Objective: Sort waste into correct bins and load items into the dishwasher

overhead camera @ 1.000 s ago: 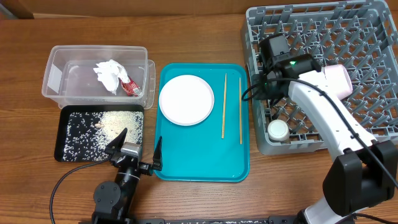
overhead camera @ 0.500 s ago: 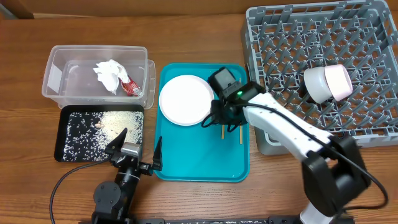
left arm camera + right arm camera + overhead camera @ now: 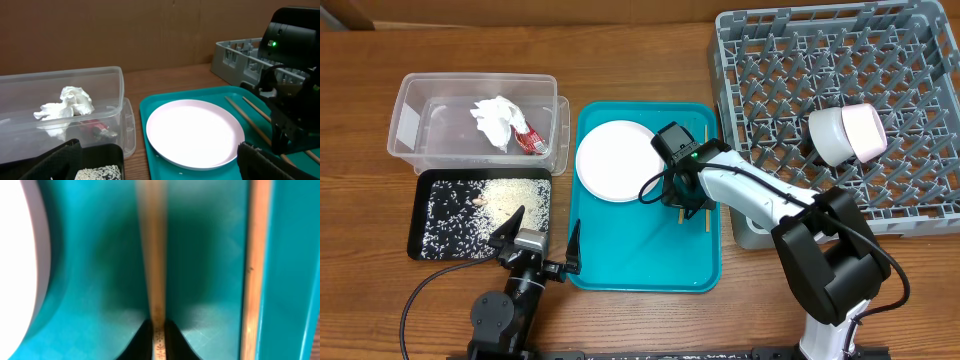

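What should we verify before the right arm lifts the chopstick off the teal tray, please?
1. Chopstick between the right gripper's fingertips: ok, centred.
2. Grip closed on it: ok, both tips appear to touch it.
3. Other chopstick outside the grip: ok, lies apart, by the teal tray's wall.
4. White plate clear of the gripper: ok, apart in the right wrist view.
5. Dish rack has free space: ok, many peg rows bare beside the bowl.
6. Left gripper out of the path: ok, open, at the tray's near corner.
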Controlling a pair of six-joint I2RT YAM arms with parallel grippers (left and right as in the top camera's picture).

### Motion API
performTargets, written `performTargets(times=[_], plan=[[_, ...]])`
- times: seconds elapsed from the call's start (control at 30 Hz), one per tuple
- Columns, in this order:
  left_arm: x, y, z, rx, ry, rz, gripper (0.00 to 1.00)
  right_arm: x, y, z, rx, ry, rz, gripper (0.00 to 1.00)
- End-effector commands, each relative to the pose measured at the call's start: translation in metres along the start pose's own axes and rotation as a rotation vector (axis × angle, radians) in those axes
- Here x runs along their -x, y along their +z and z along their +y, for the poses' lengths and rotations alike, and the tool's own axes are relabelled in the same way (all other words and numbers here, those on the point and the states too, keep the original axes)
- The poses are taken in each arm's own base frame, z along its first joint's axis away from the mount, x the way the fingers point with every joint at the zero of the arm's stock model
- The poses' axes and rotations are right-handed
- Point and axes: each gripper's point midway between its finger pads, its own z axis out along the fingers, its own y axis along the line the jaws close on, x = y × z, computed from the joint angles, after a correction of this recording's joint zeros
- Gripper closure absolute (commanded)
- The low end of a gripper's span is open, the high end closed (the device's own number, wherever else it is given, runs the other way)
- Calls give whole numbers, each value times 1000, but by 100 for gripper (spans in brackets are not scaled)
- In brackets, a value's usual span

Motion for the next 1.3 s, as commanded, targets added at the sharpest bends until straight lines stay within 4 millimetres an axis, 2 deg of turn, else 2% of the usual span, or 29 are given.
performTargets(times=[0.0,0.1,0.23,0.27,0.3,0.37,0.43,0.53,0.67,0.77,0.83,0.87,0.9,0.97,1.03,1.13,1.17,1.27], plan=[[0,0,-1,-8,12,-5,0,-3,1,-4,-5,14,32,96],[0,0,-1,-8,12,-5,0,14,-29,1,30,-52,-29,96],[0,0,-1,-8,12,-5,0,47,-87,-2,62,-104,-188,96],[0,0,-1,-8,12,-5,0,59,-106,-8,64,-103,-245,96],[0,0,-1,-8,12,-5,0,64,-113,-12,62,-101,-269,96],[0,0,-1,-8,12,-5,0,85,-140,-30,48,-83,-363,96],[0,0,-1,-8,12,-5,0,101,-155,-47,38,-104,-421,96],[0,0,-1,-8,12,-5,0,117,-158,-70,-13,-209,-445,96],[0,0,-1,-8,12,-5,0,126,-142,-97,-84,-302,-398,96],[0,0,-1,-8,12,-5,0,122,-125,-105,-97,-326,-334,96],[0,0,-1,-8,12,-5,0,117,-120,-106,-101,-330,-307,93],[0,0,-1,-8,12,-5,0,115,-120,-105,-101,-336,-301,80],[0,0,-1,-8,12,-5,0,113,-122,-102,-100,-342,-300,56],[0,0,-1,-8,12,-5,0,109,-128,-95,-91,-345,-302,37],[0,0,-1,-8,12,-5,0,104,-139,-81,-51,-310,-314,33],[0,0,-1,-8,12,-5,0,86,-150,-44,74,-364,-308,33],[0,0,-1,-8,12,-5,0,72,-150,-23,128,-358,-286,35],[0,0,-1,-8,12,-5,0,53,-134,-5,127,-318,-242,38]])
